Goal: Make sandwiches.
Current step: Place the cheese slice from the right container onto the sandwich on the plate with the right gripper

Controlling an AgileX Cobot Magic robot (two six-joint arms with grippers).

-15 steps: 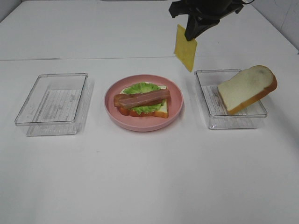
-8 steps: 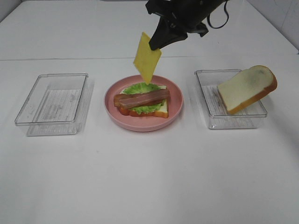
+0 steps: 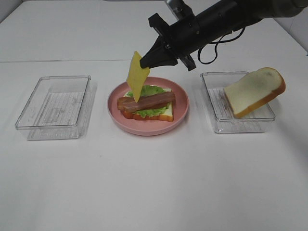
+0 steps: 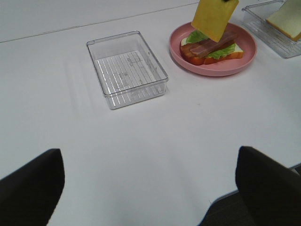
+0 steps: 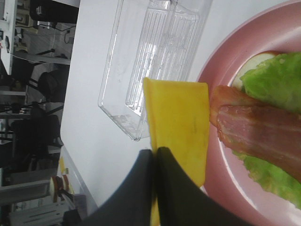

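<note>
Your right gripper [image 3: 153, 58] had its jaws clamped together on one edge of the cheese slice [image 3: 135, 76], which hung tilted below them. Directly under the slice's lower corner lay the unfinished sandwich [image 3: 147, 105]: a bacon strip [image 3: 147, 101] over a lettuce leaf [image 3: 146, 91] on the bottom bread slice [image 3: 168, 112], all on the pink plate [image 3: 180, 112]. The slice's tip appeared near or just touching the bacon; you could not tell which. Beyond the jaws to one side sat a clear tray [image 3: 215, 113] holding the top bread slice [image 3: 255, 90]; well apart on the other side sat a second clear tray [image 3: 54, 107] on the desk [image 3: 154, 183]. Your left gripper [image 4: 150, 188] had its jaws wide apart, holding nothing. Risk: released while so steeply tilted, the slice could tip toward the plate's rim and land partly off the bacon; dragged first, its corner could shift the strip.
</note>
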